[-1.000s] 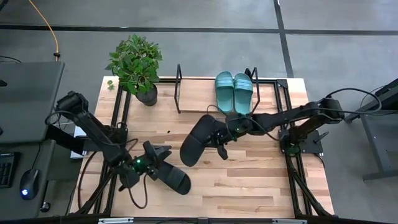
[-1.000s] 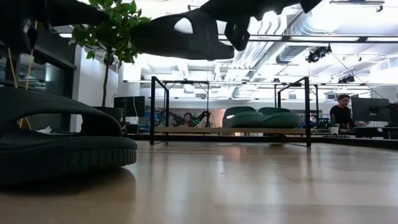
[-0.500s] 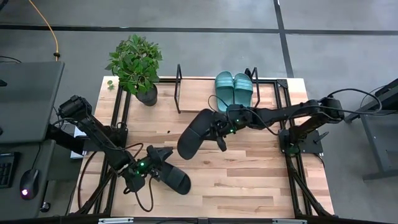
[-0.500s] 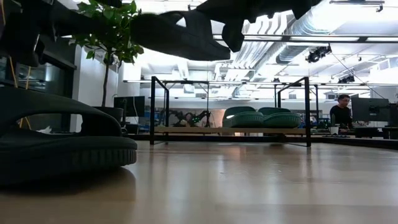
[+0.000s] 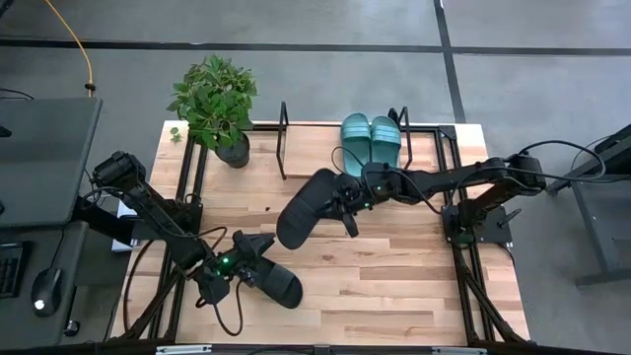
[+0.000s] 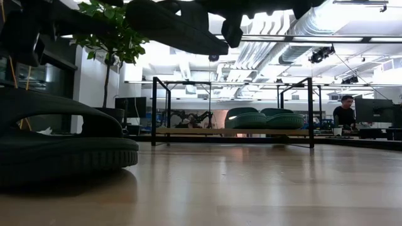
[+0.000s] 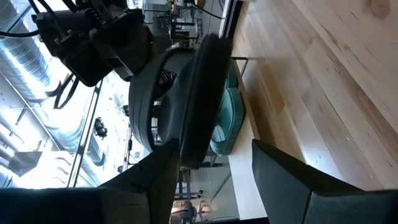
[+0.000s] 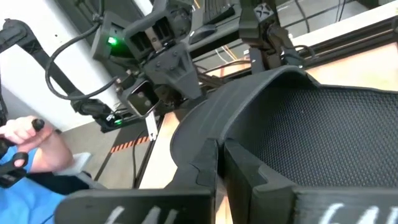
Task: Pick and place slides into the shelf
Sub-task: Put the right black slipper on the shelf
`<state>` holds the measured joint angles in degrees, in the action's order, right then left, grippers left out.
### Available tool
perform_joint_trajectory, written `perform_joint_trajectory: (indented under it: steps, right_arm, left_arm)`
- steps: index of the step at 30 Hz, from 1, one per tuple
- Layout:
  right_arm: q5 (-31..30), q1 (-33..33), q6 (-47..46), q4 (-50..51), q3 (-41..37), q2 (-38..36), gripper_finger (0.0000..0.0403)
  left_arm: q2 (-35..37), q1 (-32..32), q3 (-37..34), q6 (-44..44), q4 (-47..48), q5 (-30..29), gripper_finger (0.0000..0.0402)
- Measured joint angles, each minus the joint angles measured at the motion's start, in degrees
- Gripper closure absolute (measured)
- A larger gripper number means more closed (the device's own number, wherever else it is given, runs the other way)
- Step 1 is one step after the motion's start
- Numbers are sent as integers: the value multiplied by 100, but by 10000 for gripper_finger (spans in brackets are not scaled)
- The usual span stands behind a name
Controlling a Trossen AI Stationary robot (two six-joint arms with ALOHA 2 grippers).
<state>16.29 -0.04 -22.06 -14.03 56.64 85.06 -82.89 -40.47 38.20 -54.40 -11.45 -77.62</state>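
right gripper [image 5: 347, 202] fingers clamp a black slide [image 5: 304, 208], raised above the worktop [image 5: 394, 286] near the shelf [image 5: 315, 148]. left gripper [image 5: 240, 264] fingers spread beside the second black slide [image 5: 276, 283].

Grey concrete floor [image 5: 513, 30], potted plant [image 5: 215, 106], exposed ceiling ducts [image 6: 295, 28]

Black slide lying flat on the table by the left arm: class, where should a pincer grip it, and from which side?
Grip the black slide by its wide strap, from above, one finger through the open end. The strap arches clear of the footbed, while the sole lies flat on the table, offering no edge.
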Motion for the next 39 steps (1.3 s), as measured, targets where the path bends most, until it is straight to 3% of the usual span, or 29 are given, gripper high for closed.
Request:
perform_joint_trajectory:
  steps: [12,18,26,39]
  right_arm:
    - [-271,0,2,-112,0,0,403]
    - [-278,5,9,-242,0,2,403]
    - [-288,5,28,-254,0,12,403]
    - [-228,3,-24,-715,0,413,403]
  left_arm:
    - [2,5,0,-392,-663,196,218]
    - [-1,298,2,-390,-872,571,218]
    - [-63,582,4,-477,-923,654,218]
    - [-63,601,2,-985,-1564,883,218]
